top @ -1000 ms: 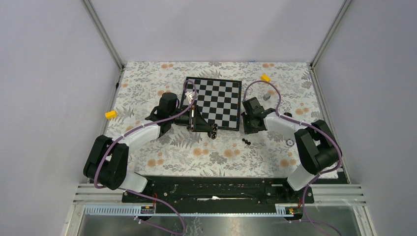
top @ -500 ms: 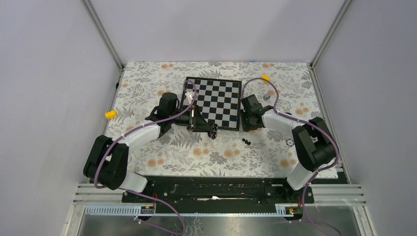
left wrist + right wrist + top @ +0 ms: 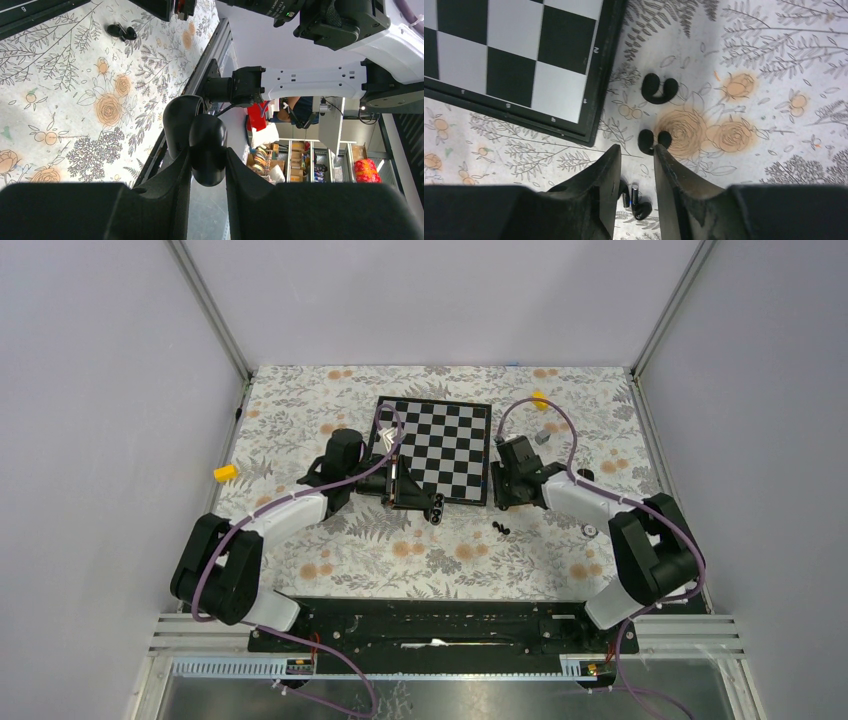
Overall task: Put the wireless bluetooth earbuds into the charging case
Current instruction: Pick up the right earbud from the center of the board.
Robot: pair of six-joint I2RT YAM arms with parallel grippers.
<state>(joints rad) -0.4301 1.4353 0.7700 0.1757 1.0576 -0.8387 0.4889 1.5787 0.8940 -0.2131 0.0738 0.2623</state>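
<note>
Floral worktop (image 3: 300, 410), chessboard (image 3: 445, 440) in the middle toward the far edge. Left gripper (image 3: 207, 167) was pinching the charging case (image 3: 206, 140), lid hinged up, over the worktop centre, just off the board's near edge. Right gripper (image 3: 636, 155) hung over the mat right of centre, fingers a narrow gap apart. Two earbuds (image 3: 635, 197) showed in that gap; couldn't tell if they were gripped. Two more earbuds (image 3: 659, 90) (image 3: 653, 141) lay on the mat just ahead of the fingertips, beside the board's corner. Yellow block (image 3: 225, 472) by the left edge, another (image 3: 540, 399) near the far right corner.
</note>
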